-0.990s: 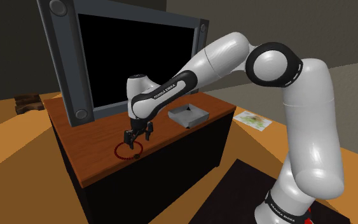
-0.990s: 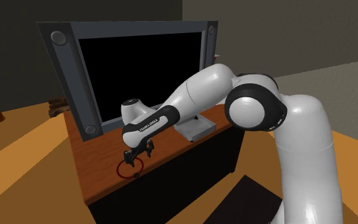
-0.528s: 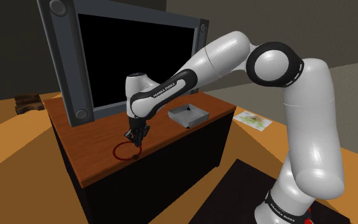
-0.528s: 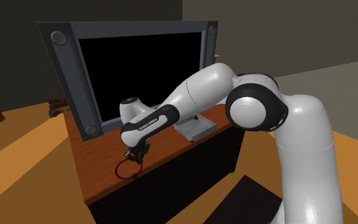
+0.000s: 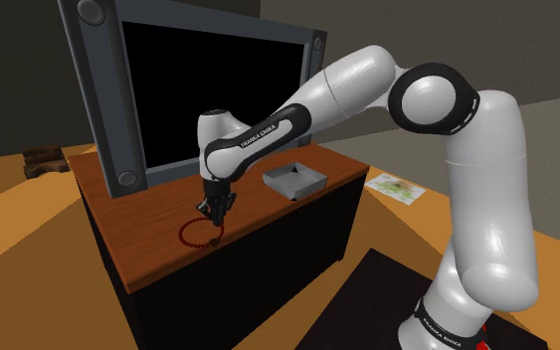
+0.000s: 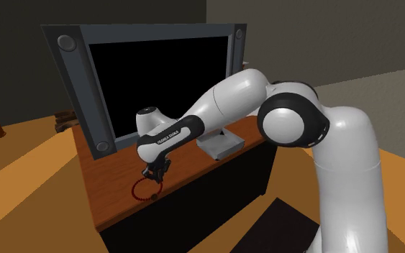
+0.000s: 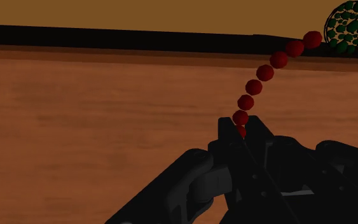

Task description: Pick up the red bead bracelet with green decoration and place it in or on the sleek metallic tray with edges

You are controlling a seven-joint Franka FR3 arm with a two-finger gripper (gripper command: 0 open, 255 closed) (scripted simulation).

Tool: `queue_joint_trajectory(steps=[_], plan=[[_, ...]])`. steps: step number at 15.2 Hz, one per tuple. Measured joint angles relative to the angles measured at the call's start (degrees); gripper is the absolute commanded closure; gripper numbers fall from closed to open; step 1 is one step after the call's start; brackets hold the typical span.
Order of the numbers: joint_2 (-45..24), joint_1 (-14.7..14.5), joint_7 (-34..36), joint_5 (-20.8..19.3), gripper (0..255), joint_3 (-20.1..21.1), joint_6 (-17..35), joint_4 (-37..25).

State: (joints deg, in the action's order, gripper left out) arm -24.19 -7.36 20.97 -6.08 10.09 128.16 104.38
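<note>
black gripper [image 7: 241,132] is pinched together on the red bead bracelet [image 7: 254,87]. we see the strand clamped between the fingertips, and from there the beads run away from the gripper to the green decoration [image 7: 352,25].

in the shoulder view the gripper points down over the wooden cabinet top [image 5: 148,239]. the bracelet loop hangs at its 7 o'clock, low against the wood. we cannot tell whether the loop is clear of the surface.

grey tray [image 5: 307,185] sits at 2 o'clock from the gripper, well apart, near the cabinet's far corner. tv [image 5: 208,89] with a black screen stands at 12 o'clock, behind the arm. past the tray, at 3 o'clock, a sheet of paper [image 5: 395,186] lies on the floor.
</note>
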Motion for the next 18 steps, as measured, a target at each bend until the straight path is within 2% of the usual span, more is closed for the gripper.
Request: queue_joint_trajectory(steps=[18], plan=[[6.1, 0.4, -1.1, 1.6, 255, 0.7, -11.3, -5.3]])
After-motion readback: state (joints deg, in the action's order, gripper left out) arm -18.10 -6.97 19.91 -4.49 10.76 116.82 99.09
